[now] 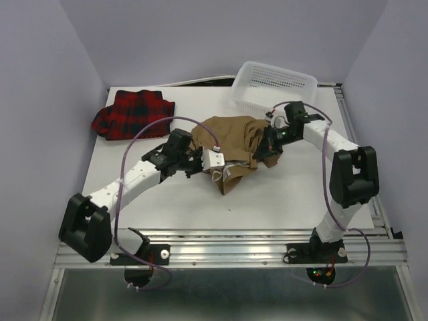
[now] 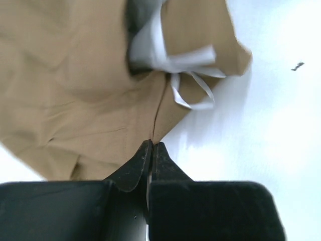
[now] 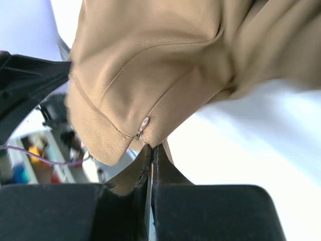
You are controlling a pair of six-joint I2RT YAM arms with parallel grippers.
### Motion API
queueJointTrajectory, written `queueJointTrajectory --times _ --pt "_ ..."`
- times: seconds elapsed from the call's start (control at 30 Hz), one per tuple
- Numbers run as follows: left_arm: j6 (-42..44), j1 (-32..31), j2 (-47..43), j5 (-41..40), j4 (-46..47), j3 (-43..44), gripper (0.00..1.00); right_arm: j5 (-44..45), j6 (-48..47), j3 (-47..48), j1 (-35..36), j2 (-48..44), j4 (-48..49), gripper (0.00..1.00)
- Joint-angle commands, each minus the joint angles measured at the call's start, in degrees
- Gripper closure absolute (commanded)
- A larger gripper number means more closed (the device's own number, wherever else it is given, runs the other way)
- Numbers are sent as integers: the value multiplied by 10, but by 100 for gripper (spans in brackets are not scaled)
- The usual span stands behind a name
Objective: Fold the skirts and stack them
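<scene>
A lab-style robot test bench: two robot arms (image 1: 134, 180) bolted to an aluminium rail (image 1: 227, 247) beneath their bases. A white table (image 1: 281, 200) lies ahead, plain pale walls (image 1: 40, 100) surround them, and purple cables (image 1: 124, 174) loop alongside.

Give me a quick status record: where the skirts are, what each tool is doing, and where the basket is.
tan skirt: bunched, unfolded, at the centre of the table
left tool: shut on tan skirt's edge
right tool: shut on tan skirt beside its zipper pull
plaid skirt: folded, far left corner, untouched
white mesh basket: far right corner
</scene>
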Motion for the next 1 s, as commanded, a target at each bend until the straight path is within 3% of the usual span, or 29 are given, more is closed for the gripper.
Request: queueJointTrajectory --times 0.0,0.27,0.5,0.67,0.77,0.83,0.93,0.97 --pt "-25 46 -90 30 -36 15 100 -5 -40 64 -85 -74 -26 99" --pt "-110 142 -177 39 -20 101 100 -47 7 202 -205 -100 -24 99" --pt "-196 160 -238 -56 92 144 100 -47 28 322 -241 -109 -25 99" --pt "-66 159 -222 75 -77 202 100 -19 -54 384 -236 -76 -93 99" --pt "-18 133 -215 111 -155 159 100 6 -103 329 -209 -66 -136 99" --pt "-8 105 -206 96 -174 122 100 19 -143 232 -190 -70 -131 87" --pt "-47 56 -175 70 -166 48 100 21 -205 135 -151 -90 -127 48" --pt "-70 50 -162 72 -156 28 100 26 -224 116 -137 -99 -130 43"
